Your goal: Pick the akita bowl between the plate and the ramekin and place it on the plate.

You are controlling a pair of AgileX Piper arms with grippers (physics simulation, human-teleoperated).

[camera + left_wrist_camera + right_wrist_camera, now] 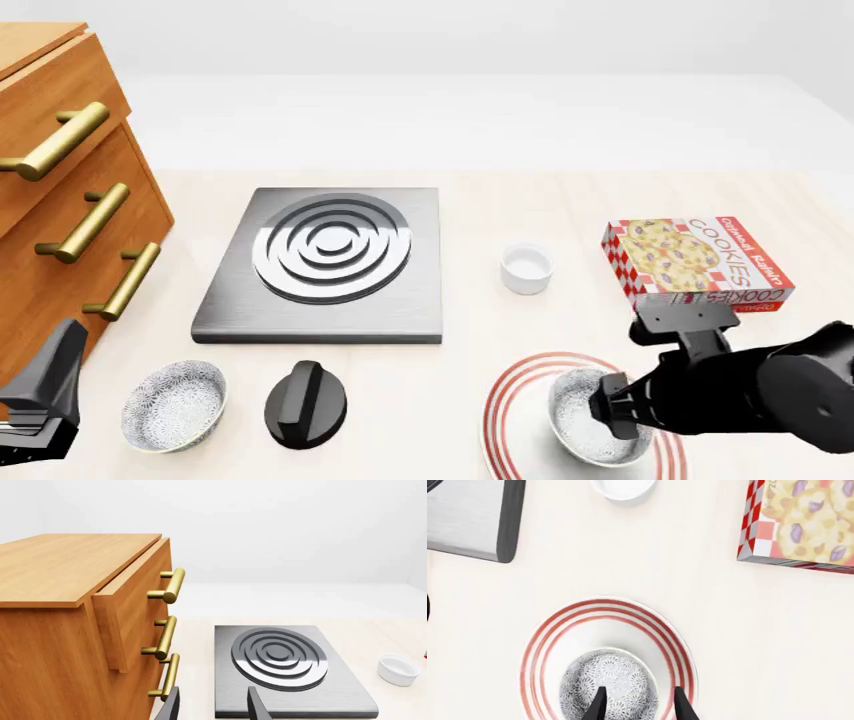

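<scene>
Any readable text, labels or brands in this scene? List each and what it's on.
"COOKIES" on the top face of the cookie box, red letters along its far edge.
"COOKIES" again on the box's near side face, reading upside down in the front view.
A smaller word before "COOKIES" on the top face is too blurred to read.
Nothing else carries text.

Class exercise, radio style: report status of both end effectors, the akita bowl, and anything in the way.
Left end effector open, empty, near the cabinet. Right end effector open over the akita bowl. Bowl sits on the plate. Nothing blocking.
</scene>
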